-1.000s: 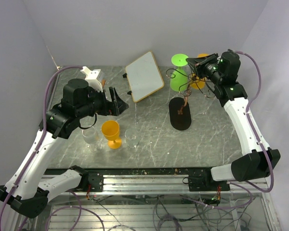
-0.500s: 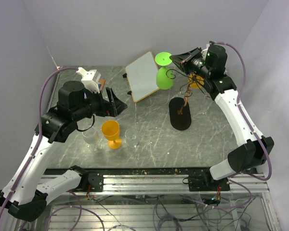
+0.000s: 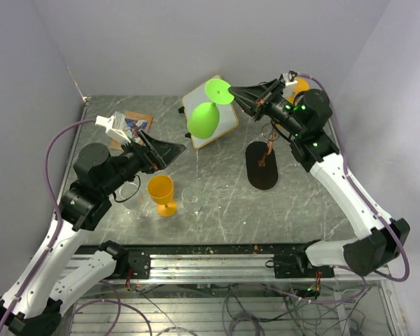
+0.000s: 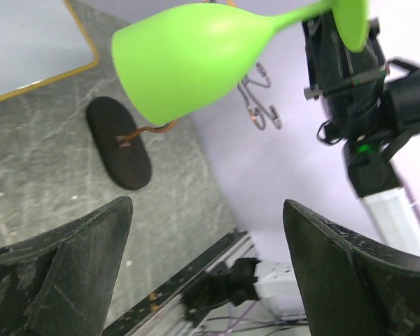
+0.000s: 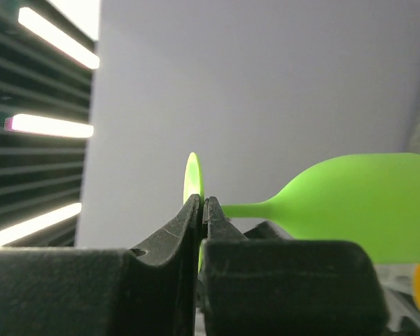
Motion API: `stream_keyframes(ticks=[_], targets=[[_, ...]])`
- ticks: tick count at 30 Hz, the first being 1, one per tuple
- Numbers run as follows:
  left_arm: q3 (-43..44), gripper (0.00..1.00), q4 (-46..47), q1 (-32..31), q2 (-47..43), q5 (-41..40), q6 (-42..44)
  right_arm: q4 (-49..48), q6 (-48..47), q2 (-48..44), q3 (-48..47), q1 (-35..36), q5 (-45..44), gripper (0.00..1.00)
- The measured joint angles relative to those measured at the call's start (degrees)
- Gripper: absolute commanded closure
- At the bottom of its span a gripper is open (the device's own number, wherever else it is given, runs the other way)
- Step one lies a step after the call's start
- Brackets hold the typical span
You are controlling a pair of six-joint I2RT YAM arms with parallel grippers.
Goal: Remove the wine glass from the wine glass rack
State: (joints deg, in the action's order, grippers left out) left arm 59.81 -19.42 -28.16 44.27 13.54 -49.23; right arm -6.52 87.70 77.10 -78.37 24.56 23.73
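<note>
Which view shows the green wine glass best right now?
Top external: the whole green wine glass shows, held at its foot by the right gripper. Left wrist crops the foot; right wrist shows it side-on, bowl cut off.

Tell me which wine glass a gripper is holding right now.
The green wine glass: the right gripper is shut on the rim of its foot, with the bowl sideways in the air. The orange glass and two clear glasses stand free on the table.
</note>
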Motion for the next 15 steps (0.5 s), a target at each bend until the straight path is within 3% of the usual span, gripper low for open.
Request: stream_keyframes(ticks=[10, 15], targets=[[-8.5, 0.00, 18.9, 0.0, -4.3, -1.9, -15.2, -18.1, 18.7, -9.2, 10.0, 0.3, 3.3, 1.00], [-11.7, 0.12, 31.1, 0.0, -2.3, 0.9, -20.8, -22.8, 24.4, -9.4, 12.6, 0.8, 4.4, 1.00]])
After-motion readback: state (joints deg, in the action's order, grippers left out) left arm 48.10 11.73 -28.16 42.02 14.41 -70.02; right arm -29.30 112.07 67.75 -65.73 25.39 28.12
